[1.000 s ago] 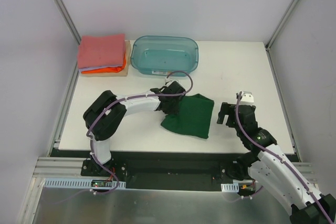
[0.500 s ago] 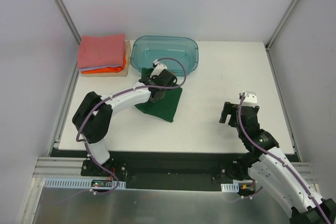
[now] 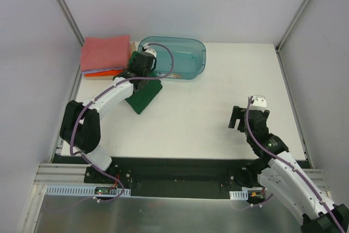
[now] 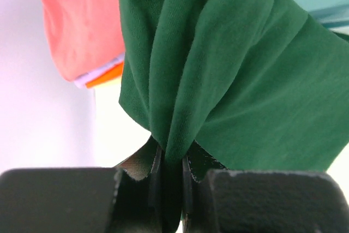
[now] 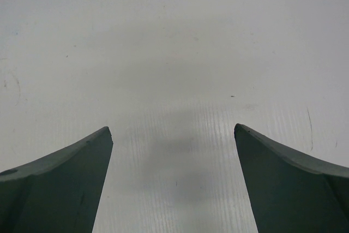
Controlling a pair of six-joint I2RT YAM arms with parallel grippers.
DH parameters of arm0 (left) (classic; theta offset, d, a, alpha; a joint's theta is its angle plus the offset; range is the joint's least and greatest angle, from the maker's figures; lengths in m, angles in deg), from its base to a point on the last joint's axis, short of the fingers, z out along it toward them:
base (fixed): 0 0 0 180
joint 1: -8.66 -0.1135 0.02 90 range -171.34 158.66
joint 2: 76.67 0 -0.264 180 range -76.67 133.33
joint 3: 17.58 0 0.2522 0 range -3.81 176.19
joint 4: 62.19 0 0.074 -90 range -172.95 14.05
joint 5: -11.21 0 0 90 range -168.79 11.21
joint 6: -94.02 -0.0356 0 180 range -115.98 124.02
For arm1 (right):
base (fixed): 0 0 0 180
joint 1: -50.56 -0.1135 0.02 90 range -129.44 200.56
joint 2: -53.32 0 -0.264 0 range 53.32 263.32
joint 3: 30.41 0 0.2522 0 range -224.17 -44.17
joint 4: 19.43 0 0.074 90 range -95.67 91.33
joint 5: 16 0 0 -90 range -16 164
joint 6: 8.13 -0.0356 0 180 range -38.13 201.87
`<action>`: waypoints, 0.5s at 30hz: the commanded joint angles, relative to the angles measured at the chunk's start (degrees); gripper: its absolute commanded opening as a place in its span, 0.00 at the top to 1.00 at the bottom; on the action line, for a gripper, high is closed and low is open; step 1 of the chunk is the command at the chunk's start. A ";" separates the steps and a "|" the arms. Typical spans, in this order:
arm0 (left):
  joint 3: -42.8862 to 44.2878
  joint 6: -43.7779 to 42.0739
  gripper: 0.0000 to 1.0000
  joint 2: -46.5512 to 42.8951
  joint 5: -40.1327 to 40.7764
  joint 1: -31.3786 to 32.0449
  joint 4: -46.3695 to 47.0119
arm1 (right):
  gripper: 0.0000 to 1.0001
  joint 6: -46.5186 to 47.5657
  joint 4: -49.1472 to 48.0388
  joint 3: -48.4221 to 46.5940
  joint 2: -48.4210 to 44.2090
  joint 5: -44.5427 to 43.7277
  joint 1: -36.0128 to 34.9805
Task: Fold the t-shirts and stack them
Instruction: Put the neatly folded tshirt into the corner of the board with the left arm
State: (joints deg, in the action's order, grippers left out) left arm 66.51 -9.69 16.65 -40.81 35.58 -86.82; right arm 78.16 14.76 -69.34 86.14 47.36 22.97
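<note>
Green t-shirt (image 3: 143, 96) in left gripper (image 4: 170, 159), seemingly outside bin (image 3: 185, 58)

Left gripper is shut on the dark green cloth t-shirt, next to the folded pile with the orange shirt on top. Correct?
Not quite. The top external view shows a salmon-pink folded shirt topping the pile; the orange one lies beneath. The left gripper is indeed shut on the dark green cloth t-shirt.
</note>
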 commanded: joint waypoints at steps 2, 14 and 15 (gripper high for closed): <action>7.62 -13.95 1.00 -0.51 -1.07 -2.57 4.55 | 0.04 0.80 -0.21 -1.64 1.81 -2.11 0.17; 22.56 -21.18 1.00 2.83 0.61 -5.73 2.71 | 0.04 1.16 -0.12 -1.81 2.25 -2.37 0.17; 24.05 -21.09 1.00 3.62 0.96 -5.74 2.18 | 0.04 1.16 -0.12 -1.81 2.25 -2.46 0.17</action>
State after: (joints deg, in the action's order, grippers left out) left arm 82.93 -27.99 18.71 -42.10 30.57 -86.36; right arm 78.53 14.76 -69.34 88.48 46.71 22.97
